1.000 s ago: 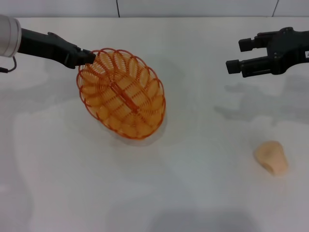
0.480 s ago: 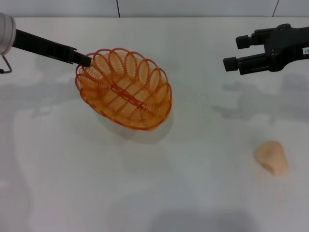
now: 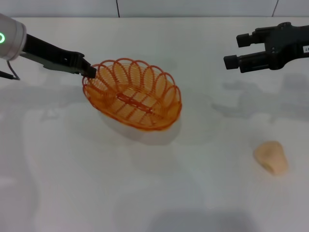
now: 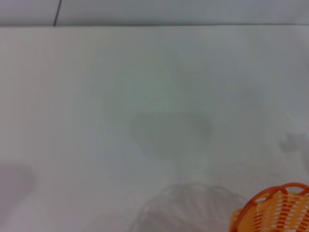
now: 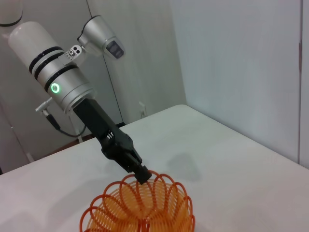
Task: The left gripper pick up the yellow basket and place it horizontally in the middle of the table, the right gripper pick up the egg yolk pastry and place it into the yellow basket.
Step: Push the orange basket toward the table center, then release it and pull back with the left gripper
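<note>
One step underway: left gripper (image 3: 90,71) clamps orange basket (image 3: 133,100) rim, tilted above mid-table (image 3: 72,159). You level, lower, release. Right gripper (image 3: 235,50) spread; egg yolk pastry (image 3: 271,157) waits near-right.

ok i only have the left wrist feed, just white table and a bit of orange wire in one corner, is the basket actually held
Observer: Yes. In the head view the left gripper is shut on the rim of the orange basket.
Operator: is it flat on the table
Observer: No, it is tilted, its gripped end higher, with a shadow on the table beneath.
Operator: where's the pastry
Observer: The egg yolk pastry lies alone on the table, to the robot's right of the basket.
Operator: and the other arm
Observer: The right gripper hangs open, farther back than the pastry, holding nothing.
</note>
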You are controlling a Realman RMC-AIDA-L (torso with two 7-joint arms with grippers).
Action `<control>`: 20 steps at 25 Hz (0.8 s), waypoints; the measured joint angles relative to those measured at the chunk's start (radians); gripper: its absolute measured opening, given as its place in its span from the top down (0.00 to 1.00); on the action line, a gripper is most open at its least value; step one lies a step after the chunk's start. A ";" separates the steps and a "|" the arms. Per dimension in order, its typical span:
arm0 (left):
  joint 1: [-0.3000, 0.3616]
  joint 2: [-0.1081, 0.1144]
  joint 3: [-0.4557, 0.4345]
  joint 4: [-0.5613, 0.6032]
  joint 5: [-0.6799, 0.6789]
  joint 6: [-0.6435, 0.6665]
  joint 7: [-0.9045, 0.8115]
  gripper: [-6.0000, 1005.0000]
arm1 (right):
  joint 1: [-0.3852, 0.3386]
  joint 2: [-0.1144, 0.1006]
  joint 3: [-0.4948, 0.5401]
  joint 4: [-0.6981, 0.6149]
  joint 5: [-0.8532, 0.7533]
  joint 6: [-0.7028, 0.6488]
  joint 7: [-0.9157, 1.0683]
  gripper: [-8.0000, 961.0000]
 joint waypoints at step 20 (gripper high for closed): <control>0.014 -0.069 -0.006 -0.066 -0.007 -0.126 -0.147 0.94 | 0.004 -0.013 0.001 -0.012 -0.003 -0.027 0.009 0.22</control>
